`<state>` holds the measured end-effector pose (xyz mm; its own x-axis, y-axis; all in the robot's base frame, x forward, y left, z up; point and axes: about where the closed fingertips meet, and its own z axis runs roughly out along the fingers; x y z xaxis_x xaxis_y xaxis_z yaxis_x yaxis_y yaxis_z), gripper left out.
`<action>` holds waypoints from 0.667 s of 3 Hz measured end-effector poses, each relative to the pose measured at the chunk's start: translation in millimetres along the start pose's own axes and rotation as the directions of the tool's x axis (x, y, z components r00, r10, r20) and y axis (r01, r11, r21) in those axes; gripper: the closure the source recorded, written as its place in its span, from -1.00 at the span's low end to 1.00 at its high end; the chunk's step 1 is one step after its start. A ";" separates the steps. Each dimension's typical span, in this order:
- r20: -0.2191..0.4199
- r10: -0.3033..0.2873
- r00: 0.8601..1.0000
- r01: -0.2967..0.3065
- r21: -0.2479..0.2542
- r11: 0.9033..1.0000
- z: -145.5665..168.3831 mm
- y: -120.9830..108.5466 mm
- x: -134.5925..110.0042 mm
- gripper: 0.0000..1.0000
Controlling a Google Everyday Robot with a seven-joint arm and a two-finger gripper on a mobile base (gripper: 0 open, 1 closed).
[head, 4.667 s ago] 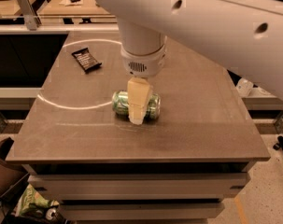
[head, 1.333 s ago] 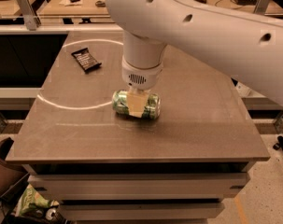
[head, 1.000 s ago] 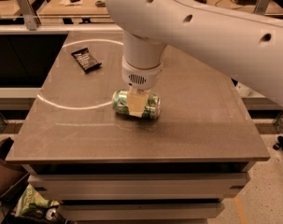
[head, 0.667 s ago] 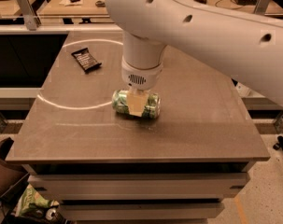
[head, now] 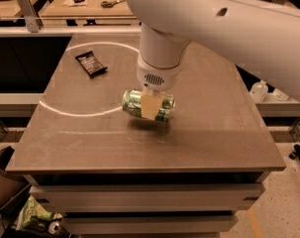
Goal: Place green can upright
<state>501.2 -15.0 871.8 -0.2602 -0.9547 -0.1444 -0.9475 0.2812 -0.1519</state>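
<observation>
The green can (head: 133,102) is on its side, held in the air a little above the middle of the brown table (head: 209,133), with its shadow on the top below it. It is slightly tilted, left end higher. My gripper (head: 149,105) comes down from the big white arm and is shut on the can's middle. One tan finger (head: 149,106) crosses the can's front.
A black snack packet (head: 91,63) lies at the table's back left, inside a white circle line (head: 55,108). A wooden bench with scissors (head: 110,3) stands behind. A white bottle (head: 258,90) is beyond the right edge. A green bag (head: 35,215) lies on the floor, lower left.
The can lay on the table with the gripper open over it. Now the gripper has lifted it off the surface, still on its side.
</observation>
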 end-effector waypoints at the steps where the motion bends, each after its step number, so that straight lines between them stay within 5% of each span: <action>1: 0.115 -0.024 0.993 0.020 0.034 0.999 -28.4 -15.2 1.8 1.00; 2: 0.269 -0.063 0.961 0.049 0.059 0.997 -53.8 -35.5 2.5 1.00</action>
<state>524.2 -32.6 929.4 -0.1408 -0.9090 -0.3922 -0.9466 0.2397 -0.2157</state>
